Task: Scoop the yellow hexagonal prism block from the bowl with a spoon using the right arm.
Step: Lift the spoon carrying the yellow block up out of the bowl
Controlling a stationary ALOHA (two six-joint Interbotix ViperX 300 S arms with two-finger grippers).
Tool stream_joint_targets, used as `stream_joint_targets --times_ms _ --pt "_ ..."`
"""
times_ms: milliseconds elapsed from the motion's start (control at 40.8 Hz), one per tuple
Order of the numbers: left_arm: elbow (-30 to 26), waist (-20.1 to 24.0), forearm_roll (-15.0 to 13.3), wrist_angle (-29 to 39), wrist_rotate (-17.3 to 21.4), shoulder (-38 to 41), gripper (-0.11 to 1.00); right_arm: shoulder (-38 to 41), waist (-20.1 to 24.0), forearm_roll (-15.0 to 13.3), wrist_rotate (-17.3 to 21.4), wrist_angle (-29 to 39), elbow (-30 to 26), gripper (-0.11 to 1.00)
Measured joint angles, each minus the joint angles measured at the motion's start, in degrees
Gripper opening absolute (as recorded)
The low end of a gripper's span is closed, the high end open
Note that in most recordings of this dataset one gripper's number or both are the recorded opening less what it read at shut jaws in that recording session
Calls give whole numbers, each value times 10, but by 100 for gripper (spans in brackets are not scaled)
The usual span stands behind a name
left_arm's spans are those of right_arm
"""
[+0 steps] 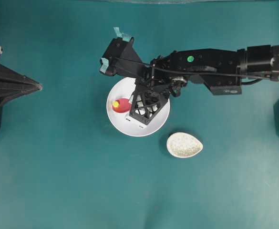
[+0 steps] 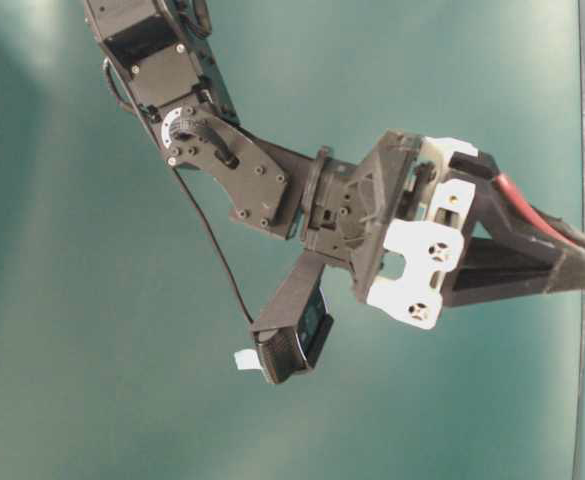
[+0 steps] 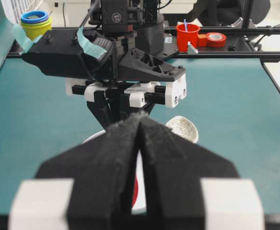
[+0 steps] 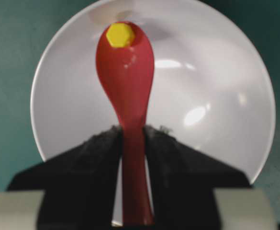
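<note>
With my right hand [image 4: 132, 139] clamped on the handle of the spoon [image 4: 125, 72] and the yellow hexagonal prism block [image 4: 119, 35] at the scoop's tip over the bowl [image 4: 216, 96], I judge the scoop nearly made; next, lift level.

The bowl [image 1: 129, 126] sits near the middle of the surface [image 1: 58, 181] in the overhead view. The spoon [image 4: 125, 72] reaches out over the bowl, and the block [image 4: 120, 35] lies in the far tip of its scoop. The spoon rest [image 1: 184, 144] lies just beside the bowl, to its lower right.
</note>
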Motion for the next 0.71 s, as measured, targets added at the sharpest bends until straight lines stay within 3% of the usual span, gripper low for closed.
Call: stream_joint_targets --times_ms 711 --pt "0 0 -1 0 -1 -1 -1 -27 -1 -5 0 -26 0 23"
